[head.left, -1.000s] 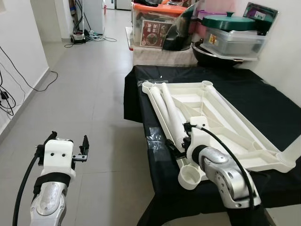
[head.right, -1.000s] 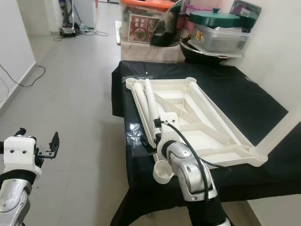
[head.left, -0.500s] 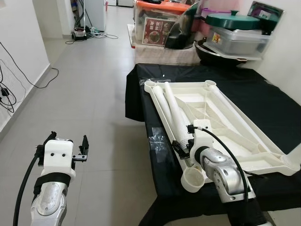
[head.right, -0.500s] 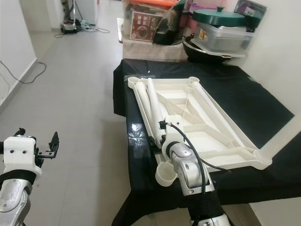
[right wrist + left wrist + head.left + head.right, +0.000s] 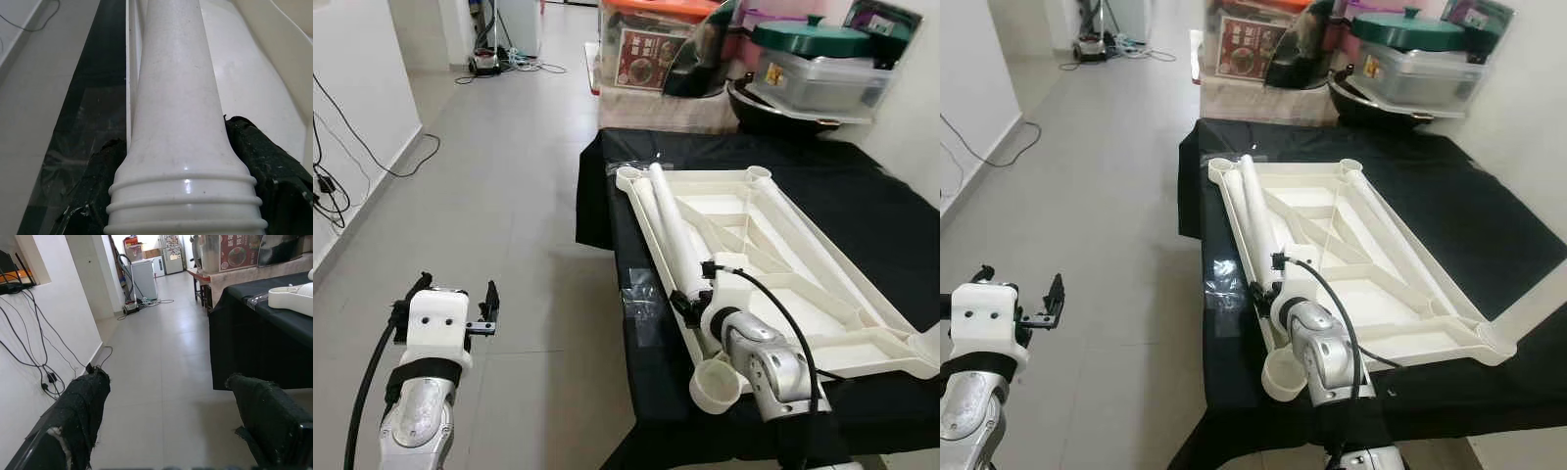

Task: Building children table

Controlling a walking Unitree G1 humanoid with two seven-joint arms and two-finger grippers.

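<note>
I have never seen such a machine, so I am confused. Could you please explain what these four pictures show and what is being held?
This is a humanoid robot with two silver arms. Two pictures come from its head, looking down; two come from cameras on its wrists. On the black-covered table lies an upside-down white plastic tabletop. The right gripper is closed around a long white table leg lying along the tabletop's edge; its wrist picture shows that leg close up. The left gripper hangs open above the tiled floor, holding nothing.
</note>
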